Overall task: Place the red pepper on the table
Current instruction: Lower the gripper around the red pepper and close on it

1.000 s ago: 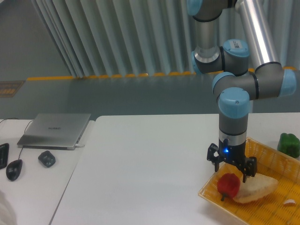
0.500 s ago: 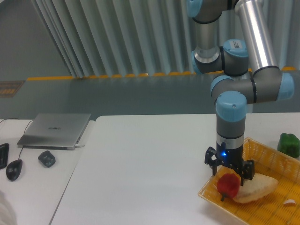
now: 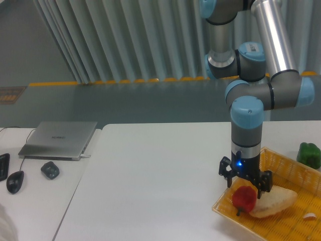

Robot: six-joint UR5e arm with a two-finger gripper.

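Note:
The red pepper (image 3: pixel 244 198) lies in the near left corner of the yellow woven basket (image 3: pixel 296 223), next to a pale triangular bread piece (image 3: pixel 273 202). My gripper (image 3: pixel 245 187) hangs straight down just above the pepper, its dark fingers spread to either side of the pepper's top. The fingers stand apart and hold nothing. The white table (image 3: pixel 150 181) stretches to the left of the basket.
A green pepper (image 3: pixel 309 154) sits on the table at the far right, behind the basket. A closed laptop (image 3: pixel 59 139), a small dark object (image 3: pixel 49 170) and a mouse (image 3: pixel 15 181) lie on the side desk at left.
My gripper shifted slightly left and a little lower over the red pepper between one second ago and half a second ago. Since then nothing has moved.

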